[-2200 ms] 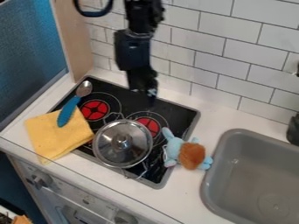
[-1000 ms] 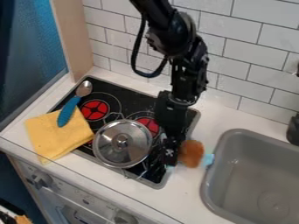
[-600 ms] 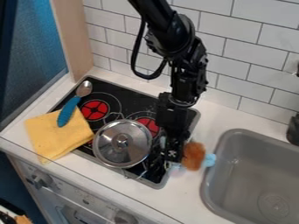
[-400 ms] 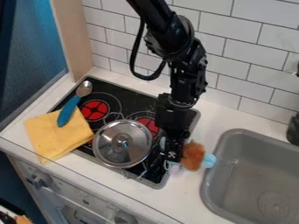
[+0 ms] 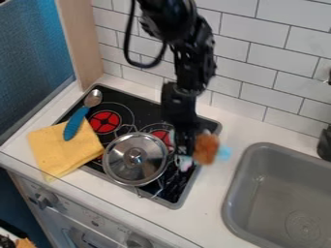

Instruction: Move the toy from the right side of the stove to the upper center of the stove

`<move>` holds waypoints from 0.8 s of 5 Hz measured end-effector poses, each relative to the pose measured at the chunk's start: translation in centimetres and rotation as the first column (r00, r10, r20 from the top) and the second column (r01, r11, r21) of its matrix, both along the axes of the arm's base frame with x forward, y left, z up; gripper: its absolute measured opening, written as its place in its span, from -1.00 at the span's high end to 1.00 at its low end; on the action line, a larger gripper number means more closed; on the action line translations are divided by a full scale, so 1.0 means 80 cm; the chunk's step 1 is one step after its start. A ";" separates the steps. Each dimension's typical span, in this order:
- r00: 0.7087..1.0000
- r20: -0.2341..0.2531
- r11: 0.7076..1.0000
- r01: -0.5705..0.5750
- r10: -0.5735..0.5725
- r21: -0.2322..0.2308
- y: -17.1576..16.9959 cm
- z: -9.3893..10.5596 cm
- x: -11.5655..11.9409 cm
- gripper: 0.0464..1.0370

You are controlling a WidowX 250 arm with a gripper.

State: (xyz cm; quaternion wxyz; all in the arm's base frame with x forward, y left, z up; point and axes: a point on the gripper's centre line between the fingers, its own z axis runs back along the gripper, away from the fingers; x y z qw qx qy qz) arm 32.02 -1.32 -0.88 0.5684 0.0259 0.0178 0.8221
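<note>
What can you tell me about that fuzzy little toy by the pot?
The toy looks soft, like plush: a fluffy orange-brown middle, pale blue parts on both sides and a pinkish bit low on the left. It lies across the view at the stove's right edge, apparently gripped by the black tool, which hides part of it.

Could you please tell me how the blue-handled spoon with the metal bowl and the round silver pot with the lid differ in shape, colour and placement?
The blue-handled metal spoon is long and narrow, whereas the lidded silver pot is round. The spoon's handle is blue, while the pot is silver all over. The spoon lies partly on the folded yellow cloth; the pot stands beside it. Both have shiny metal parts.
</note>
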 end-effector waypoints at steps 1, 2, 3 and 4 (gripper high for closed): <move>0.995 0.069 0.997 -0.072 0.072 -0.005 0.031 0.030 0.026 0.43; 0.974 0.146 0.983 -0.180 0.173 0.034 0.084 0.053 0.051 0.43; 0.953 0.140 0.956 -0.280 0.267 0.084 0.135 0.040 0.065 0.43; 0.942 0.131 0.939 -0.323 0.309 0.113 0.166 0.025 0.066 0.43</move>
